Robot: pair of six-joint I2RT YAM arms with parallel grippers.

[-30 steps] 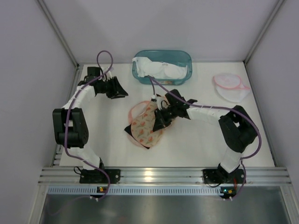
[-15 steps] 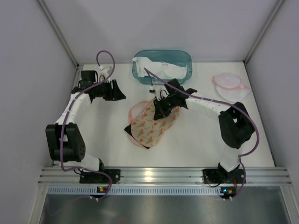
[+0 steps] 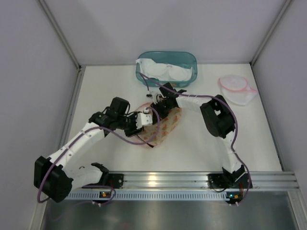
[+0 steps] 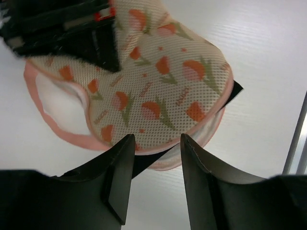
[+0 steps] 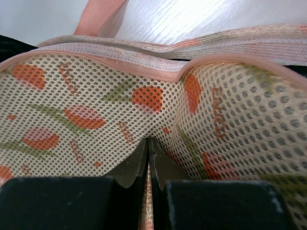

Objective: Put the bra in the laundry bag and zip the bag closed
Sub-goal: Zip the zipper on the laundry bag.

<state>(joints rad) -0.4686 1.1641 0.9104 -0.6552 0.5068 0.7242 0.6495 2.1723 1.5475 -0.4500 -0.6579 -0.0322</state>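
The cream mesh laundry bag with orange tulips and pink trim lies mid-way across the white table, the right gripper clamped on its mesh, the left gripper with its 2 fingers apart at the bag's edge.

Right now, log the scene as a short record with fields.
laundry bag: tulip-print mesh, mid table
right gripper: shut, pinching the bag's mesh
left gripper: open, beside the bag's edge
teal bin: far edge, holding white garments
spare bag: white mesh, pink trim, far right
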